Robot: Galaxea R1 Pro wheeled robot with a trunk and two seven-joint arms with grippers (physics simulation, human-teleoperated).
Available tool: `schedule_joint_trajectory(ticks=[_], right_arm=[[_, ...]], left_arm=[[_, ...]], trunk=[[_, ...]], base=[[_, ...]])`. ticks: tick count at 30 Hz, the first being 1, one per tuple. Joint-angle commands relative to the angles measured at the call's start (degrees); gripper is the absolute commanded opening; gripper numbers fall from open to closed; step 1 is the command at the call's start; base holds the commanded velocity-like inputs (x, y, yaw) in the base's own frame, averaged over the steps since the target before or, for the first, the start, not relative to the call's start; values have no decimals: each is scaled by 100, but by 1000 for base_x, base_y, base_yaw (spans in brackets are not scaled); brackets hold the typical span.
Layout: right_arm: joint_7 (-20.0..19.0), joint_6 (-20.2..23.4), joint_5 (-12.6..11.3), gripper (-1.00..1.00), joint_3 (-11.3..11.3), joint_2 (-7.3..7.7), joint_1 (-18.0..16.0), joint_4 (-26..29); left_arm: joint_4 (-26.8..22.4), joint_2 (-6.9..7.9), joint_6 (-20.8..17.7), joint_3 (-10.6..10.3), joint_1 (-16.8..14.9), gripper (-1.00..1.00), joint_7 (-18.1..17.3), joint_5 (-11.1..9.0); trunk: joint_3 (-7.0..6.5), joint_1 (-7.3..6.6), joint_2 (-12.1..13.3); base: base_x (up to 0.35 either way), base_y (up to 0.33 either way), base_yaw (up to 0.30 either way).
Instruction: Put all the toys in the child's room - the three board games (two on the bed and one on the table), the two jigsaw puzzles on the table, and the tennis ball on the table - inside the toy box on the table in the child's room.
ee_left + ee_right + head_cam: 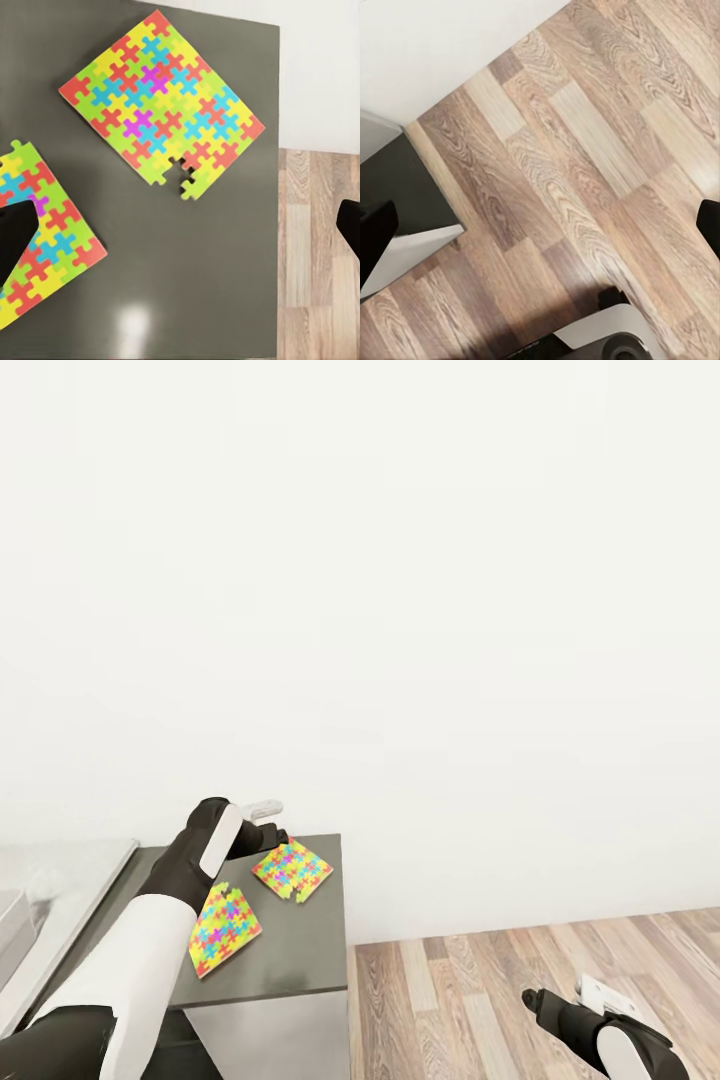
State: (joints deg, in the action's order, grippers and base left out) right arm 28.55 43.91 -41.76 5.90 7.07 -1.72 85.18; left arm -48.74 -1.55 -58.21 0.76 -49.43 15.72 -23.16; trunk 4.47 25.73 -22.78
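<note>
2 puzzles on the dark grey top [300, 950], both flat, apart from each other. Puzzle 1 [293, 869] lies just beyond and to the right of the left gripper [268, 822]; a notch of missing pieces shows on one corner. Puzzle 2 [224, 930] lies nearer the robot, partly under the left forearm.

Left gripper hangs over the top, above the puzzles, holding nothing; the wrist cam shows its 2 dark fingertips [15, 240] wide apart, one over puzzle 2 [41, 232], the other off the top's edge, puzzle 1 [161, 101] between and ahead.

Right gripper [545, 1000] sits low over the wood floor [500, 990], well apart from the top. Its wrist cam shows fingers [376, 236] spread, empty, floor planks [585, 172] below.

Head cam adds a pale desk top [60, 900] at left.
</note>
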Motion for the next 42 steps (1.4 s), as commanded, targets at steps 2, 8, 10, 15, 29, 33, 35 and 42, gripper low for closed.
schedule_joint_trajectory(ticks=[2,8,10,15,29,33,35,42], right_arm=[[55,13,-61,100,-1,4,-5,7],[55,13,-61,100,-1,4,-10,7],[55,13,-61,100,-1,5,-11,7],[55,10,-61,100,-1,5,-12,1],[55,5,-61,100,-1,5,-13,-8],[55,5,-61,100,-1,5,-13,-10],[55,4,-61,100,-1,5,-13,-10],[55,4,-61,100,-1,7,-13,-7]], left_arm=[[-4,-3,1,6,-5,100,55,-58],[-4,-3,17,11,-5,100,61,-57],[-4,-3,19,10,-5,100,62,-57],[-4,-3,21,4,-5,100,58,-57],[-4,-3,122,-6,-5,100,56,-57],[-4,-3,125,-12,-5,100,55,-59],[-4,-3,125,-15,-5,100,55,-60],[27,3,133,-22,-5,100,54,-65]], trunk=[[32,6,-14],[89,6,-14],[108,6,-14],[155,6,-14],[286,6,-14],[324,6,-14],[343,6,-14],[408,6,-14]], base=[[140,0,0],[43,0,0],[11,0,0],[70,0,0],[98,0,0],[3,0,0],[1,0,0],[19,119,0]])
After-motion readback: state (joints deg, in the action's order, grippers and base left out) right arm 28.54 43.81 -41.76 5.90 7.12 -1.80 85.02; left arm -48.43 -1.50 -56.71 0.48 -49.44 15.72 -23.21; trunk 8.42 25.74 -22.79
